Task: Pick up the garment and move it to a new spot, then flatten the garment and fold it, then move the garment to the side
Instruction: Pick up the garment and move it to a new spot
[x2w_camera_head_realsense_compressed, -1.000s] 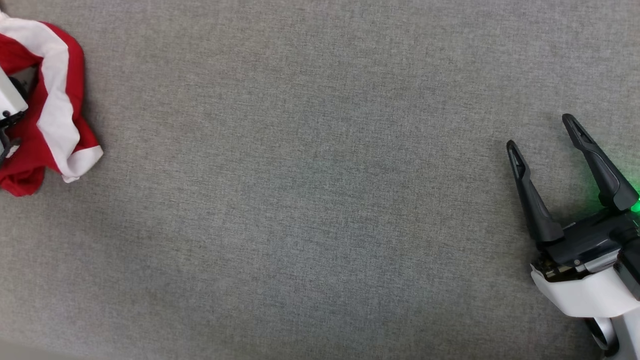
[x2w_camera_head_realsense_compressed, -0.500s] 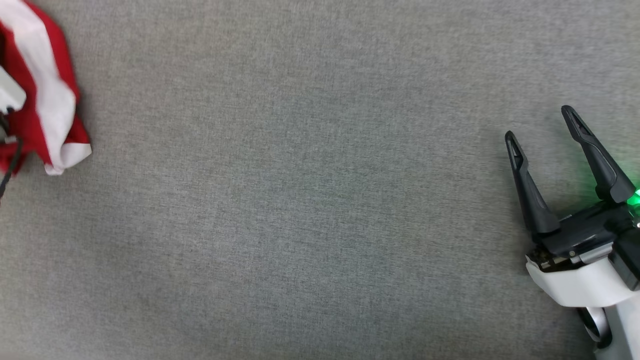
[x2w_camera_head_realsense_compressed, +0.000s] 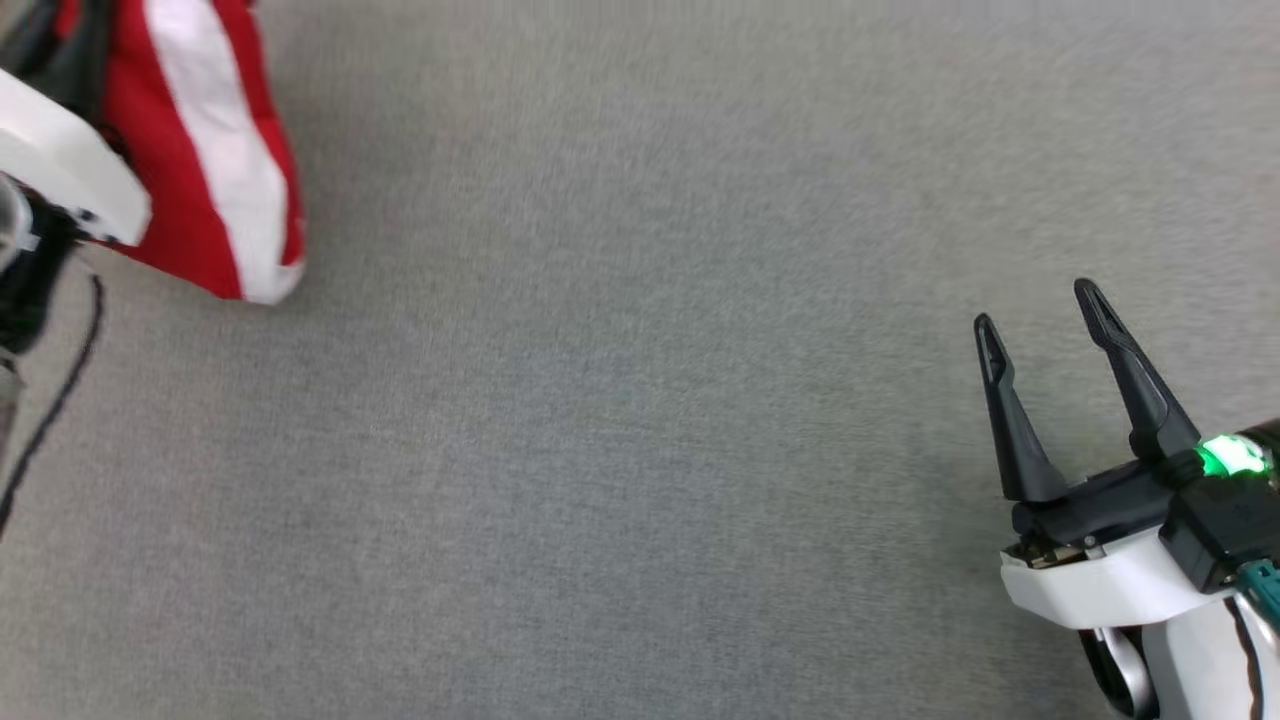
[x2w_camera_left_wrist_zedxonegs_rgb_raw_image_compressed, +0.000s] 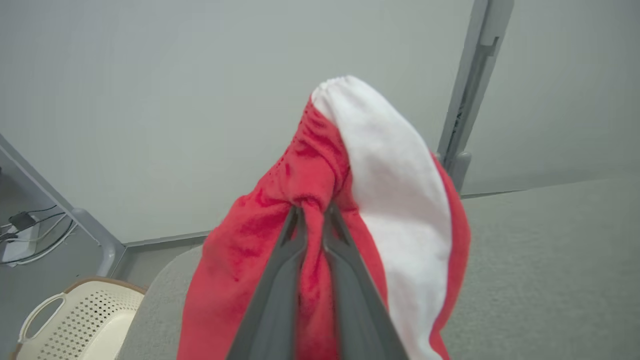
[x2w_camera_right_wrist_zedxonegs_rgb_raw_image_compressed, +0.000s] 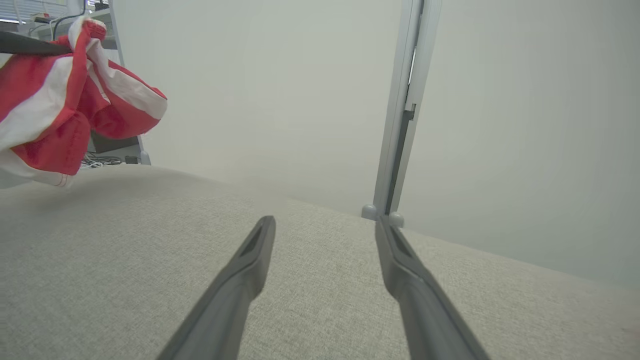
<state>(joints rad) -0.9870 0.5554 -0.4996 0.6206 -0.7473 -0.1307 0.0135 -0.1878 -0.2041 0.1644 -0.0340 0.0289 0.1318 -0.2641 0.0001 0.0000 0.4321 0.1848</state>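
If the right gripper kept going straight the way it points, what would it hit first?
Nothing close: the open right gripper points across the grey cloth surface, well clear of the garment at far left. Past the far edge a grey post looks roughly in line, though depth is unclear.

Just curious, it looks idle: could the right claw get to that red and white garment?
Probably: only bare table separates the open right claw from the garment, hanging in the left claw.
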